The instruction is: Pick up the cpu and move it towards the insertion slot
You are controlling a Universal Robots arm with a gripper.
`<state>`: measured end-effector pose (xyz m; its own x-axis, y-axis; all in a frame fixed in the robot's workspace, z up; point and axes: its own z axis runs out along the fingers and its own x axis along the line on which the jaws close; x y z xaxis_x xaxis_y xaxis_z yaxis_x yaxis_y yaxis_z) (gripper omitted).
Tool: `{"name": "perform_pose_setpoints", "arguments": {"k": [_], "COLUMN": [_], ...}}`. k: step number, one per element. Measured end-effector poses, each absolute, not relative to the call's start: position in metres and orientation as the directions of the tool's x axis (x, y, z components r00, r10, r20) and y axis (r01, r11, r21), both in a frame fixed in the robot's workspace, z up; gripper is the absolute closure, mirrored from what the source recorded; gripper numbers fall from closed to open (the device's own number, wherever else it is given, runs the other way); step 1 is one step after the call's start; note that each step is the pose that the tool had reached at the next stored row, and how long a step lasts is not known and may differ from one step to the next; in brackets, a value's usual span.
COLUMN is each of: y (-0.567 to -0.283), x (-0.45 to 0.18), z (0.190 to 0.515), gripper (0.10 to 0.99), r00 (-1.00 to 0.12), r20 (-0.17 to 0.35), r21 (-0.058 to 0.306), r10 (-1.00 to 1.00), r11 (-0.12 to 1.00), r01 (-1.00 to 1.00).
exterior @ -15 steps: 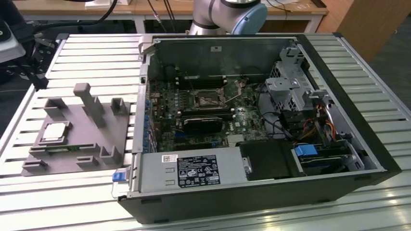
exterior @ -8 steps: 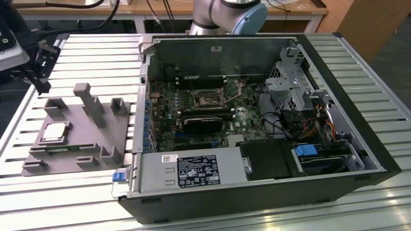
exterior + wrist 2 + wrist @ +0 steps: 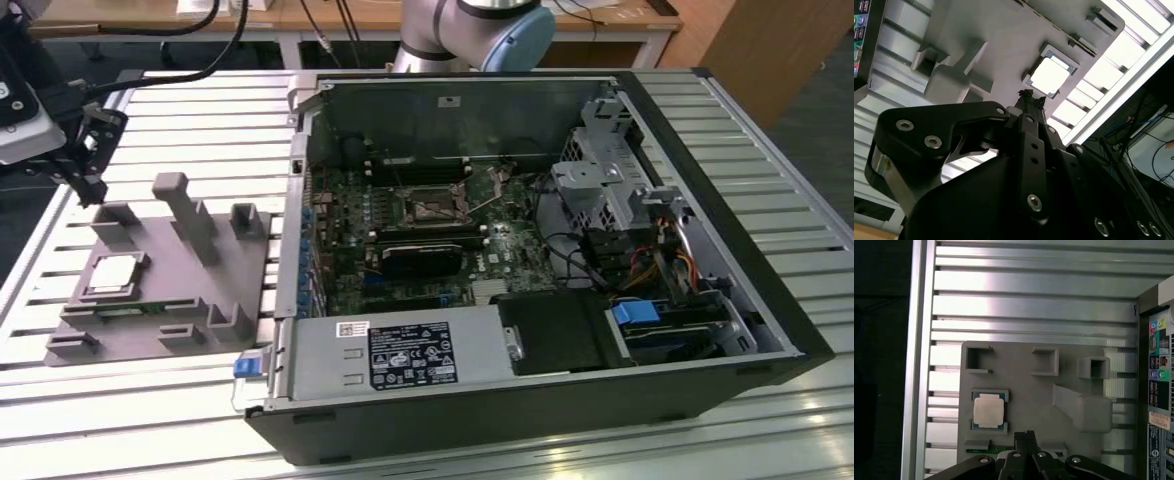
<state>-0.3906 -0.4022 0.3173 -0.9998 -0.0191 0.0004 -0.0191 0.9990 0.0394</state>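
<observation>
Slatted metal table (image 3: 1029, 305) – grey tray (image 3: 1029, 400) holds cpu (image 3: 989, 410), gripper (image 3: 1025, 436) nearby

The exterior view looks down at a slant over the ribbed aluminium bench (image 3: 747, 130), taking in the open black computer case (image 3: 750, 255) and, on the exterior view's left, the grey plastic tray (image 3: 187, 272). The first wrist view looks straight down on that tray past the black claw (image 3: 1025, 435); the second wrist view, tilted and closer, shares it.
</observation>
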Motion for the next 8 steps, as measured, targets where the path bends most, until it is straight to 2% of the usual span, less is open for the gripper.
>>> {"name": "perform_pose_setpoints", "arguments": {"k": [8], "y": [-0.402], "x": [-0.397], "z": [0.303], "gripper": [0.984], "r00": [-1.0], "r20": [0.0], "r21": [0.041], "r10": [-0.019], "r11": [0.999], "r01": [-0.019]}}
